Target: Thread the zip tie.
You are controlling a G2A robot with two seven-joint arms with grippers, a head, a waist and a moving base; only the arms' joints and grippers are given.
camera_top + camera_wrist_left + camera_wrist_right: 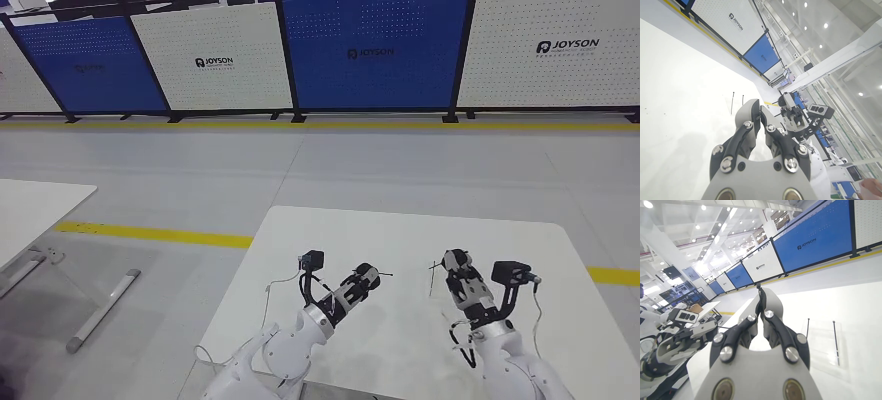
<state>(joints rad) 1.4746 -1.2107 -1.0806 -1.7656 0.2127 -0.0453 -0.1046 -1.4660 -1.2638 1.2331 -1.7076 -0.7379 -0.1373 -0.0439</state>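
Right gripper (pixel 761 294) clamped on zip tie (pixel 758 286), head poking past its tips. Left gripper (pixel 760 108), at its 9 o'clock, pinched together on thin black strap (pixel 723 327). Risk: strap tip misses the tiny head slot, or slips. White table (pixel 848 306), clear tray (pixel 821 349) with spare zip ties (pixel 835 340); partition panels (pixel 375 50) at 12.

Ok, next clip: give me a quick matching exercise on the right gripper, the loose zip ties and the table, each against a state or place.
Things:
A. right gripper
B. loose zip ties
C. table

States or places:
1. lying flat, side by side
2. bearing the loose ties
3. shut on a zip tie, its head poking past the fingertips

Pairs: A-3, B-1, C-2.
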